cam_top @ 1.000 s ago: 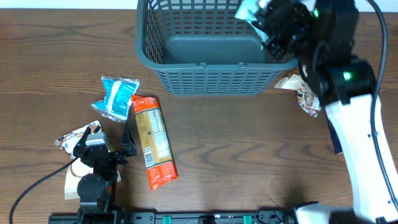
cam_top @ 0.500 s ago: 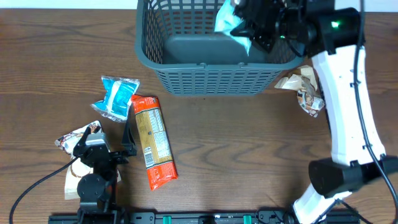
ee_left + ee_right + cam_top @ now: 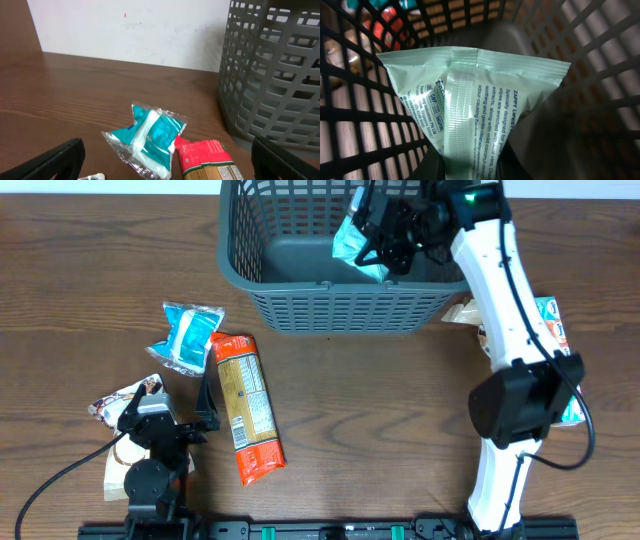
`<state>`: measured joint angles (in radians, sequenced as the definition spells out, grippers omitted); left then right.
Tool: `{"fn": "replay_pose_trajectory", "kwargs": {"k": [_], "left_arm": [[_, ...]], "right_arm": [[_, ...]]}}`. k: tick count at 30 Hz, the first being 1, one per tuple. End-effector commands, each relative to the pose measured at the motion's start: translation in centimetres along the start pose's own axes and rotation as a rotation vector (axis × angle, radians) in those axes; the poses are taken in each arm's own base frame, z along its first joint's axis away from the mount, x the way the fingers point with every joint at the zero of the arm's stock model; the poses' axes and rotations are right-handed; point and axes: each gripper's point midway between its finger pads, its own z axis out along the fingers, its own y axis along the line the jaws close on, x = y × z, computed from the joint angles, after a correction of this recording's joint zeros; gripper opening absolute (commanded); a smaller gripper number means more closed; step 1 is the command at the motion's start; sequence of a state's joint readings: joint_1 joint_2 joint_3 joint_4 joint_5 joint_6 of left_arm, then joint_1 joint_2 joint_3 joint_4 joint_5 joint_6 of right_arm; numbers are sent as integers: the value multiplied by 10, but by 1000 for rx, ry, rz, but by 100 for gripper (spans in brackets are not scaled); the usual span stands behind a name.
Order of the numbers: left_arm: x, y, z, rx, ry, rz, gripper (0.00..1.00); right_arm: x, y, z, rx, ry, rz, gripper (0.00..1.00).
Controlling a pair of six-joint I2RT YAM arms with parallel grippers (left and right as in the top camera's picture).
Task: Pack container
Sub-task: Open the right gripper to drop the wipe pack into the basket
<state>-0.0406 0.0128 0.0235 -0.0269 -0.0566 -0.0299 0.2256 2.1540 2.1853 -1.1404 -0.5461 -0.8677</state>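
Mint-green wipes pack point(image 3: 352, 242) is pinched at one end by R gripper point(image 3: 378, 244), jaws closed on it, inside the grey lattice basket point(image 3: 340, 310) nr its front wall; can't tell if it touches the base. Basket sits far-centre on wooden table point(image 3: 400, 430). L gripper point(image 3: 205, 412) is raised well above the table at front-left, fingers spread wide, empty, just beside an orange-red snack pack point(image 3: 247, 405). Blue packet point(image 3: 187, 335) lies beyond.

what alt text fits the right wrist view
A pale green wipes pack fills the view, held inside a grey basket with slotted walls. A red packet shows through the slots at upper left.
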Motion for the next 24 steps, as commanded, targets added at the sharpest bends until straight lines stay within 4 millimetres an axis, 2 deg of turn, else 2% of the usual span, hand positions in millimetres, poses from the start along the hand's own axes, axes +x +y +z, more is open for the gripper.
{"fn": "replay_pose_trajectory", "kwargs": {"k": [1, 4, 11, 12, 13, 14, 15, 17, 20, 24], "left_arm": [[17, 7, 1, -36, 48, -7, 99], [17, 7, 1, -36, 48, -7, 99], [17, 7, 1, -36, 48, -7, 99], [17, 7, 1, -36, 48, -7, 99], [17, 7, 1, -36, 48, -7, 99], [17, 7, 1, -36, 48, -7, 99], [17, 7, 1, -36, 48, -7, 99], [17, 7, 1, -36, 48, -7, 99], [17, 7, 1, -36, 48, -7, 99], [17, 7, 1, -36, 48, -7, 99]], "right_arm": [[1, -1, 7, -24, -13, -4, 1], [10, -2, 16, -41, 8, 16, 1], [23, -4, 16, -32, 58, 38, 1], [25, -5, 16, -29, 70, 40, 8], [27, -5, 15, -25, 82, 49, 22], [30, -5, 15, -21, 94, 61, 40], [31, -5, 15, -21, 101, 68, 50], [34, -5, 15, -15, 117, 72, 55], [34, -4, 15, -17, 120, 73, 68], [30, -4, 10, -8, 111, 68, 75]]}}
